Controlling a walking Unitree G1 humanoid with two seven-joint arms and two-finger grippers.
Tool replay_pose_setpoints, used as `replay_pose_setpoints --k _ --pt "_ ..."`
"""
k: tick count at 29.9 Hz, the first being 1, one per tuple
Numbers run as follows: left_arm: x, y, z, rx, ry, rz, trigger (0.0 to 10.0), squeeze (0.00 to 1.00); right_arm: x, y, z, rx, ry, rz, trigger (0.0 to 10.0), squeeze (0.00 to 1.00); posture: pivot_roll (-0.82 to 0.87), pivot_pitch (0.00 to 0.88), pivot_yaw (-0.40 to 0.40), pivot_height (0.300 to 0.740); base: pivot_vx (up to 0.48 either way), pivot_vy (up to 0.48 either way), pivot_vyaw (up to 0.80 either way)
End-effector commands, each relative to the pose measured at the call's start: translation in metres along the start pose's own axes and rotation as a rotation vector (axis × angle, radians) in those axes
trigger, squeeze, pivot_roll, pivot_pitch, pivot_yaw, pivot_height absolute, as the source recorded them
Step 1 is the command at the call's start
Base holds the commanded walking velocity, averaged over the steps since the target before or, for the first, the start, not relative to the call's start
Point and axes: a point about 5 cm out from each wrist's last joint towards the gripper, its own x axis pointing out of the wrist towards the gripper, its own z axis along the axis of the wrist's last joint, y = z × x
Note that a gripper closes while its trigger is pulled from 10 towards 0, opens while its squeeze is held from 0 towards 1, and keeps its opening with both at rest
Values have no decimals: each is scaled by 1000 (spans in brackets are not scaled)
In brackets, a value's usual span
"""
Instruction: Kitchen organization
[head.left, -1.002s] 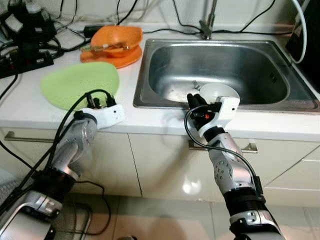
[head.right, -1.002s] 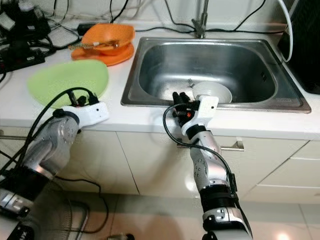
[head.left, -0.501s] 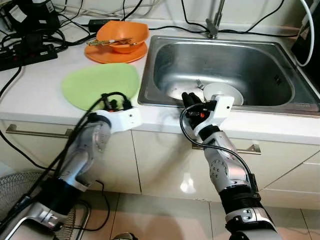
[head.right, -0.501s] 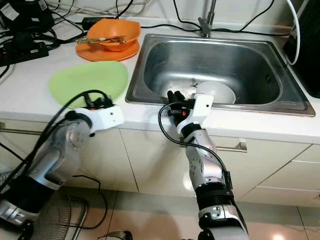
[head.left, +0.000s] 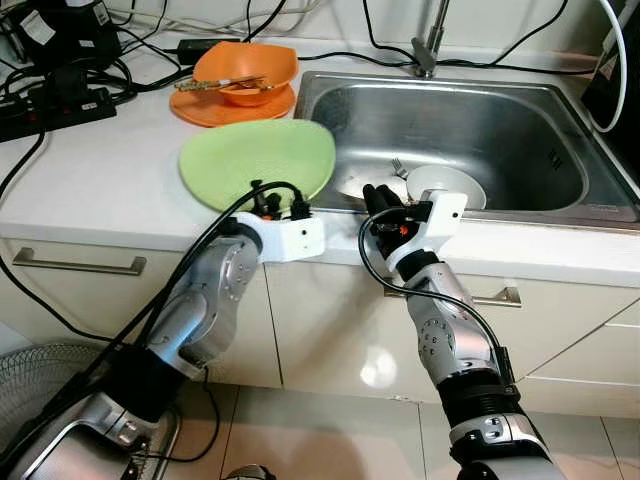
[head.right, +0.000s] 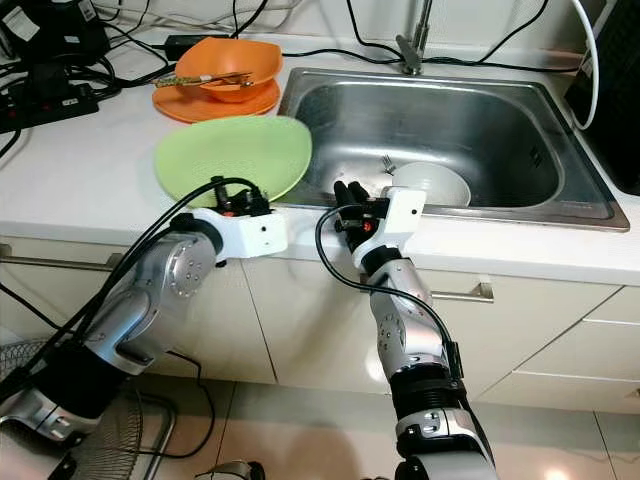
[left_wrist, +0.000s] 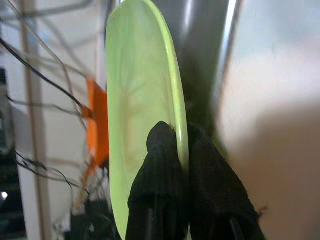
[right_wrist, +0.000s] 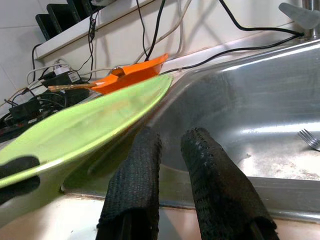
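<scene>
The left gripper (left_wrist: 177, 150) has its two black fingers (left_wrist: 160, 170) clamped on the near rim of a green plate (head.left: 258, 162), one finger on each face, so the plate is pinched edge-on in the left wrist view. The plate is a pale lime green, round, shallow and smooth, with a slightly raised rim and a faint sheen on its upper face; nothing lies on it. It is held off the counter (head.left: 90, 175), tilted with its far edge higher, and its right part reaches over the left rim of the sink (head.left: 590, 205). The right gripper (head.left: 383, 203) sits at the front edge of the sink, just beside the plate's near right edge, its fingers (right_wrist: 137, 190) standing a little apart with nothing between them. In the steel sink lie a white bowl (head.left: 447, 184) and a fork (head.left: 398, 167), close behind the right gripper. On the counter behind the green plate stands an orange plate (head.left: 205, 110) with an orange bowl (head.left: 250, 68) on it and a utensil across the bowl. Black cables (head.left: 60, 100) and power strips lie at the far left of the counter, and a tap (head.left: 428, 40) rises behind the sink. Below the counter are white cupboard fronts with metal handles (head.left: 75, 265).
</scene>
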Motion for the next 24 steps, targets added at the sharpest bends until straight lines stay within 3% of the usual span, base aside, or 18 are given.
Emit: replay_pose_setpoints --k 1,7,14,24 --pt "-4 16 15 44 -65 66 10000 0 -1 -3 -3 4 15 -13 10000 0 135 49 6 740 0 0 0" --pt "-4 23 34 36 -184 98 10000 0 0 -4 -2 2 8 -16 10000 0 130 45 7 740 0 0 0" --pt "-4 17 40 28 -237 81 10000 0 -2 -10 4 -9 -22 -46 10000 0 116 43 15 740 0 0 0" --pt "-5 34 49 63 -334 236 10000 0 -5 -37 24 -58 -77 -132 10000 0 94 42 24 740 0 0 0"
